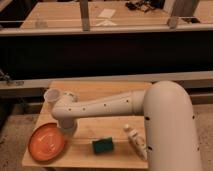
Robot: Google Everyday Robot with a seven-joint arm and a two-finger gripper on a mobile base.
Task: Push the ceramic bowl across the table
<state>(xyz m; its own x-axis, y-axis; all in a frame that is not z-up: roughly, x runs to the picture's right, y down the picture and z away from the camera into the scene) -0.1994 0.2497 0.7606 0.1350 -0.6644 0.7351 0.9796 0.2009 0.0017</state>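
The ceramic bowl (pixel 47 141) is orange and shallow. It sits at the front left corner of the small wooden table (pixel 107 91), with its left rim at the table's edge. My white arm reaches leftward across the table. My gripper (pixel 68 129) points down at the bowl's right rim and seems to touch it.
A clear plastic cup (pixel 51 95) stands behind the arm near the table's back left. A green sponge (pixel 102 146) lies at the front middle. A small white bottle (pixel 136 140) lies at the front right. Dark counters and rails stand behind the table.
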